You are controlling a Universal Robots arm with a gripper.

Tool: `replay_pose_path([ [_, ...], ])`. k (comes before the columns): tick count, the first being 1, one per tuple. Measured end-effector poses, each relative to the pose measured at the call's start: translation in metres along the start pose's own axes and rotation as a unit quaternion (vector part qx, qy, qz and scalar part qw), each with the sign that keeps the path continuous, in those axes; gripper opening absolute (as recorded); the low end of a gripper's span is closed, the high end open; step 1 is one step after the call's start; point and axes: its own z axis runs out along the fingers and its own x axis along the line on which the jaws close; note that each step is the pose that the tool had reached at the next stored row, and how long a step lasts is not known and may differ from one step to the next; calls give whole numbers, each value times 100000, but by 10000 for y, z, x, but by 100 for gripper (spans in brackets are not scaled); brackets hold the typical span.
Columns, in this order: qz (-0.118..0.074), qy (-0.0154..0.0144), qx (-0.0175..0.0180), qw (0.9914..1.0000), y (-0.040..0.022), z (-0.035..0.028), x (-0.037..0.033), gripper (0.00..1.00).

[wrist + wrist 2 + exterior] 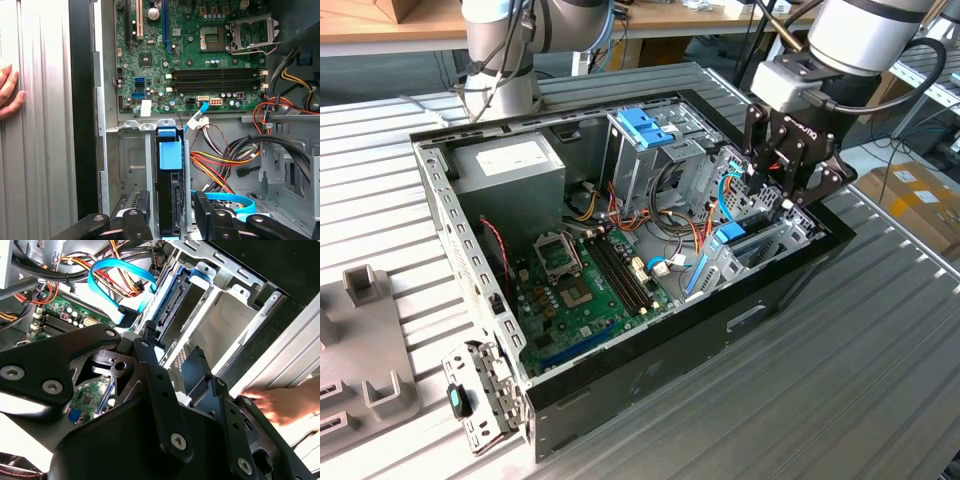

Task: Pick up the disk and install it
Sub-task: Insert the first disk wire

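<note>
The disk was judged seated in the bay at three o'clock of the case in the exterior view, flanked by the gripper's spread, empty fingers.

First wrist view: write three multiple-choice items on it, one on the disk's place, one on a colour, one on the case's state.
1. Where is the disk? A. flat on the table B. on edge in the drive bay C. on the power supply
2. Its carrier tab is: A. red B. yellow C. light blue
3. The computer case is: A. open B. closed C. upside down

Answers: 1 B, it stands between the bay's metal walls; 2 C, the tab is light blue; 3 A, the motherboard lies bare.
</note>
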Motion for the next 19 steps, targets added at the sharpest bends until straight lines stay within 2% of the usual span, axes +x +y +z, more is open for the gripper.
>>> replay_pose_path([
  [7, 2, 9, 0, 100000, 0, -12, -3, 49],
  [16, -1, 10, 0, 100000, 2, -14, -46, 49],
  [17, -2, 18, 1, 100000, 1, -29, -46, 49],
  [19, 1, 20, -2, 100000, 1, -153, -44, 49],
])
